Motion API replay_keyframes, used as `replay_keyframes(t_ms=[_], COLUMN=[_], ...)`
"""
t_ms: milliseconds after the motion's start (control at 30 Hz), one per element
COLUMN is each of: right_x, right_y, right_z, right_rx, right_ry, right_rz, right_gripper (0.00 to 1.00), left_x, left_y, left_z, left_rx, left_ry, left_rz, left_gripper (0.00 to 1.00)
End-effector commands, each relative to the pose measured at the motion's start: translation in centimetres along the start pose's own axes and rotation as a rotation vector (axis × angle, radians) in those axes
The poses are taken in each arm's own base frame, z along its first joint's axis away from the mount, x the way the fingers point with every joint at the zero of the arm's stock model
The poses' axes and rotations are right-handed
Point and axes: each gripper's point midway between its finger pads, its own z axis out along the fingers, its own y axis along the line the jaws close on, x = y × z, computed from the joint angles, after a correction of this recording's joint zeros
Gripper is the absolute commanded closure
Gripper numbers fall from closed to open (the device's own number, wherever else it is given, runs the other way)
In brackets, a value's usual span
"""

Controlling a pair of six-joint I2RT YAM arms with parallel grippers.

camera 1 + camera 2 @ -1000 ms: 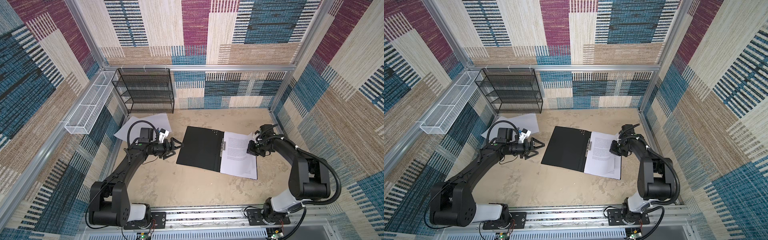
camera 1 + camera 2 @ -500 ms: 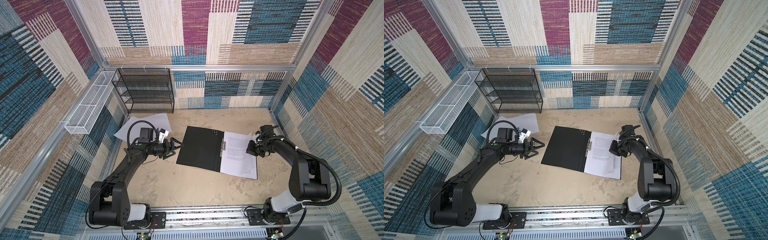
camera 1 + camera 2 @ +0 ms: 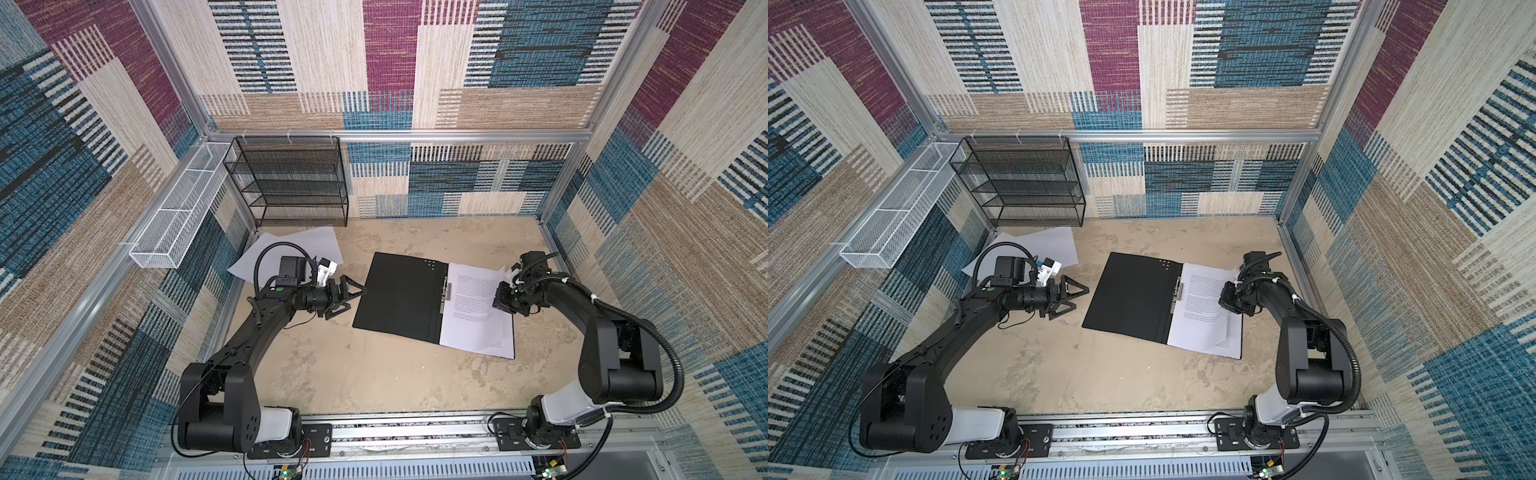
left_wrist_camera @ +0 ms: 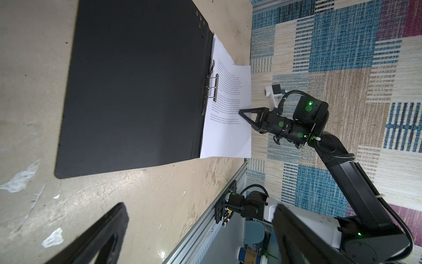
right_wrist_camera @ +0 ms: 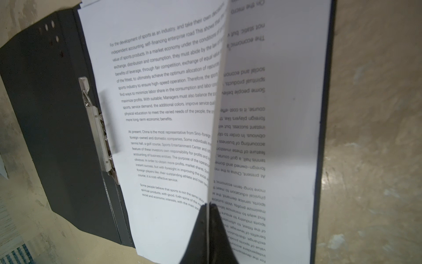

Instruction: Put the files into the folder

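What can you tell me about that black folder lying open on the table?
The folder lies flat and wide open on the beige table, its matte black inside facing up. A metal clip runs along the spine, with small dots near one corner. Printed sheets cover the half nearer the right arm; the right gripper pinches the top sheet by its edge, holding it curled up.

Left claw spread wide, right claw pinched on paper

My left arm stretches forward low over the bench, elbow bent and wrist level; the left claw (image 3: pixel 352 300) has its jaws spread wide and points across at my right claw (image 3: pixel 501 297). My right arm folds inward at the wrist, fingertips (image 5: pixel 201 220) pressed together on the lifted edge of a sheet (image 5: pixel 171 91).
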Motion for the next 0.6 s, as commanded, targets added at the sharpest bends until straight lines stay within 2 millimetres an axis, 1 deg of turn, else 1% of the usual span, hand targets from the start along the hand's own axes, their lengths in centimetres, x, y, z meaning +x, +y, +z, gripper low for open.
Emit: replay_keyframes(t_ms=[0, 100, 133, 233, 267, 300, 367, 400, 500, 567], right_x=[-0.6, -0.8, -0.8, -1.1, -1.3, -1.5, -2.1, -2.6, -4.1, -5.2], right_y=[0.3, 0.4, 0.4, -0.2, -0.4, -0.8, -1.6, -2.1, -2.8, -2.6], right_z=[0.0, -0.1, -0.1, -0.2, -0.4, -0.7, -1.3, -1.7, -3.1, -4.0], right_rx=[-0.011, -0.014, -0.012, 0.022, 0.041, 0.066, 0.121, 0.152, 0.225, 0.235], right_ry=[-0.022, -0.027, -0.028, -0.041, -0.054, -0.070, -0.109, -0.137, -0.216, -0.264], right_rz=[-0.006, -0.008, -0.007, 0.005, 0.008, 0.012, 0.019, 0.022, 0.030, 0.028], right_gripper=[0.79, 0.68, 0.63, 0.41, 0.32, 0.22, 0.04, 0.00, 0.00, 0.00], left_x=[0.0, -0.1, -0.1, -0.3, -0.4, -0.6, -1.2, -1.5, -2.0, -2.3], left_y=[0.0, 0.0, 0.0, 0.2, 0.6, 1.0, 2.0, 2.9, 4.6, 5.2], left_z=[-0.1, -0.1, -0.1, -0.3, -0.3, -0.6, -1.3, -1.8, -3.1, -3.3], left_rx=[0.006, 0.006, 0.006, -0.005, -0.024, -0.049, -0.113, -0.168, -0.276, -0.306], left_ry=[-0.002, -0.005, -0.006, -0.012, -0.018, -0.027, -0.053, -0.072, -0.100, -0.109], left_rz=[0.002, 0.003, 0.000, -0.002, -0.006, -0.010, -0.016, -0.025, -0.038, -0.064], left_gripper=[0.01, 0.01, 0.01, 0.01, 0.01, 0.01, 0.01, 0.01, 0.01, 0.01])
